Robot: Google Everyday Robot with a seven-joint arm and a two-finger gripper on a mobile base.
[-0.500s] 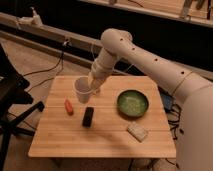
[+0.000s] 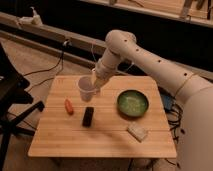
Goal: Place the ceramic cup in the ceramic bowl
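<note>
At the bottom of the frame stands a light wooden table [image 2: 60,145]. Nearest its front edge, lower right of centre, lies a pale rectangular block [image 2: 137,131]. A little farther back, left of centre, a small black object [image 2: 88,116] lies on the wood, with a short orange object [image 2: 69,106] just to its left. The ceramic bowl [image 2: 133,104] sits on the right half of the table, apart from all of these.

Left of the bowl and well apart from it, near the middle of the frame, the ceramic cup [image 2: 85,90] is tilted, its open mouth turned toward the upper left. The gripper [image 2: 94,86] pinches the cup at its right side. The white arm [image 2: 150,57] comes in from the right edge. At the left edge is a black chair [image 2: 12,95]. Beyond the table, cables [image 2: 55,62] trail on the floor.
</note>
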